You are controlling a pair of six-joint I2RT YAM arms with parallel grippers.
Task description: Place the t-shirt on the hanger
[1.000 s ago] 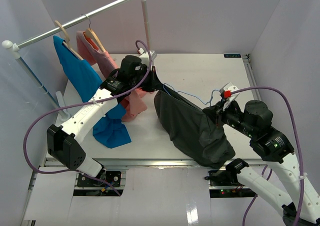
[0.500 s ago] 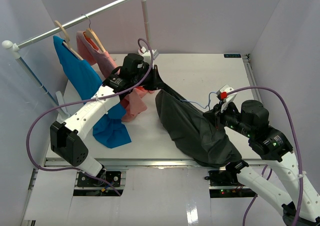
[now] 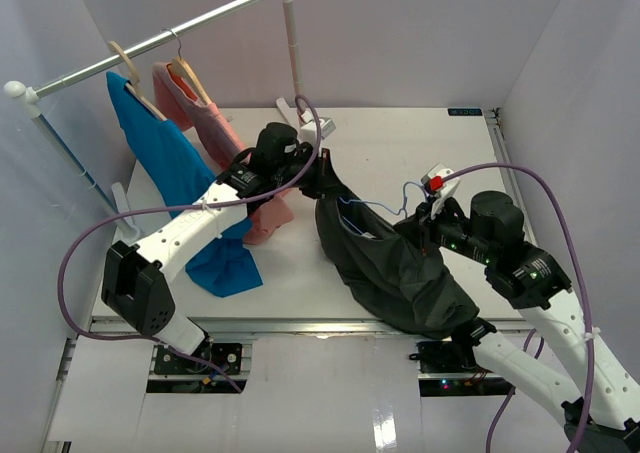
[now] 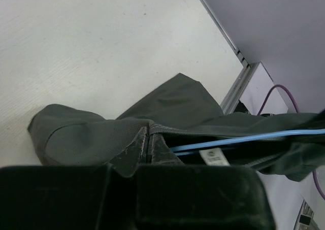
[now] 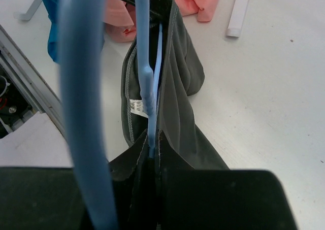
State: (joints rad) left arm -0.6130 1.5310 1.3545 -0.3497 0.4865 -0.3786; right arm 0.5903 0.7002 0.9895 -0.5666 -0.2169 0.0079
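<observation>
Both your left gripper and right gripper stay clamped on the collar of the t-shirt but have come closer together, so the hanger between them now lies inside the slack neck, which seems good progress.

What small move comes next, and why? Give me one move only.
Probably ease the left hand away from the right hand to stretch the neck opening wider. Both hands are shut on the collar of the t-shirt, and the hanger has its blue wire lying exposed in that opening, apparently not yet seated in the shoulders.
</observation>
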